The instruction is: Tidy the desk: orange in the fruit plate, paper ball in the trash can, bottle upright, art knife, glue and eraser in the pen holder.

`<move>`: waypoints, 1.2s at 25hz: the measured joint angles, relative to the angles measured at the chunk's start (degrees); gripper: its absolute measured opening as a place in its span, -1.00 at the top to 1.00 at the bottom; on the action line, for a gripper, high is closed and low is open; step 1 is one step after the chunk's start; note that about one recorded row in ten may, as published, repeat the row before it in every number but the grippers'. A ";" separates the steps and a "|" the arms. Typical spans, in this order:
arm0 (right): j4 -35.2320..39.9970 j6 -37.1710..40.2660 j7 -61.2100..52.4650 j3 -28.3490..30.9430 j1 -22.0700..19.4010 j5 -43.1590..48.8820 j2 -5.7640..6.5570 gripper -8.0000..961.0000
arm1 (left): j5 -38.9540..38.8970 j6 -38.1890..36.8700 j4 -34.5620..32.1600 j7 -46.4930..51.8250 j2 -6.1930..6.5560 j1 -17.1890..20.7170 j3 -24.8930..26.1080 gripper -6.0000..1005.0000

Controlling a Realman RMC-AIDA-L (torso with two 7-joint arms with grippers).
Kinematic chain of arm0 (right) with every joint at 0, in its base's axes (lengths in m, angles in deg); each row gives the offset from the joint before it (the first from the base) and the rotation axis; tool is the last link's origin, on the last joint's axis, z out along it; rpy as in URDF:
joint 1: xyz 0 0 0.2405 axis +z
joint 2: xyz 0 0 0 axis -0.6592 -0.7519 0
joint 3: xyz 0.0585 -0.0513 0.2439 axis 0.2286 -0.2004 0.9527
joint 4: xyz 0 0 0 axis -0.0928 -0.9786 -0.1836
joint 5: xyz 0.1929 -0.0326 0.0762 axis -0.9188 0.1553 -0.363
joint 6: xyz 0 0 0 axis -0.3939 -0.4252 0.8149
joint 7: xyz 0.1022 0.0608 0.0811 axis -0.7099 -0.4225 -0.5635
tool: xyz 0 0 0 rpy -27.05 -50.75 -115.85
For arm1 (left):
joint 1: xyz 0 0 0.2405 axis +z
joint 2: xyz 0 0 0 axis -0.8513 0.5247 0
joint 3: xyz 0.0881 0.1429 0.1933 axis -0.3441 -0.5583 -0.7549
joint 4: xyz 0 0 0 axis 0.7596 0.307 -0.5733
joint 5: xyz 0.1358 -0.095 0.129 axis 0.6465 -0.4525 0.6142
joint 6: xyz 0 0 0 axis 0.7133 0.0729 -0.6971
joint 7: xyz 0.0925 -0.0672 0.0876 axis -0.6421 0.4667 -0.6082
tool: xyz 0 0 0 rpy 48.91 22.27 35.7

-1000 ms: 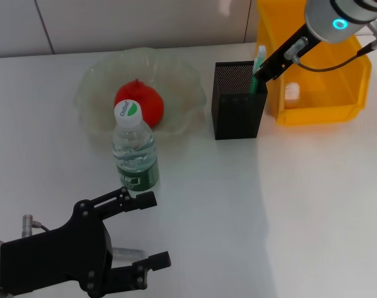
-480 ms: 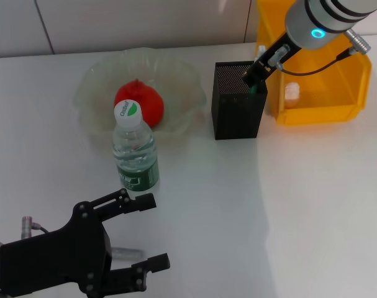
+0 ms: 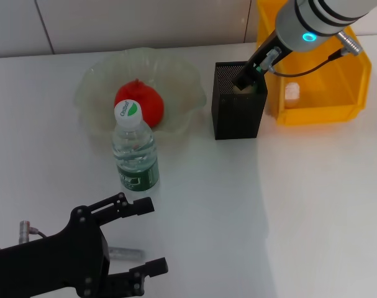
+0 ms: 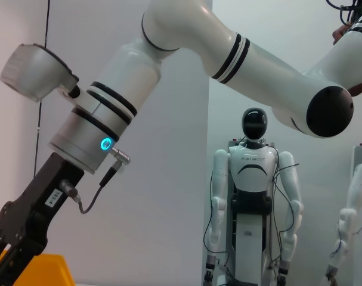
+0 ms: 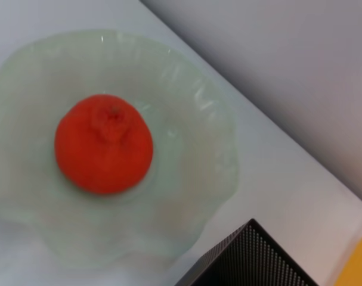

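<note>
The orange (image 3: 138, 104) (image 5: 103, 143) lies in the pale fruit plate (image 3: 95, 84) (image 5: 210, 155). In front of the plate the bottle (image 3: 135, 152) stands upright with its cap on. My right gripper (image 3: 245, 81) is dipped into the mouth of the black mesh pen holder (image 3: 238, 115) (image 5: 246, 262), and a sliver of a green item (image 3: 258, 78) shows beside it. The yellow trash can (image 3: 318, 108) behind the holder has a white paper ball (image 3: 292, 91) inside. My left gripper (image 3: 154, 236) hangs open at the near left, over a small grey cylinder (image 3: 123, 252) on the table.
The trash can stands right against the pen holder's far right side. White table stretches across the near right. The left wrist view shows my right arm (image 4: 79, 137) and a humanoid robot (image 4: 252, 196) in the room behind.
My right gripper has moved left and down from above the holder's right rim into its mouth, and the green item standing there is now almost hidden behind the gripper. The left arm shifted slightly.
</note>
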 joint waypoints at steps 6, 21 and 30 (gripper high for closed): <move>2.05 0.67 -0.18 0.27 -0.48 -0.06 -0.01 -0.11 | 0.00 -0.03 0.01 0.00 0.00 0.05 0.00 -0.41; 41.12 0.77 10.83 8.46 -30.01 -30.80 0.13 -0.65 | -0.17 -0.09 -1.38 -0.18 1.06 0.18 3.68 -0.40; 15.44 2.04 61.90 17.25 -52.63 -79.02 0.08 -0.72 | 5.21 2.62 -14.04 11.52 1.95 -0.77 4.73 -0.40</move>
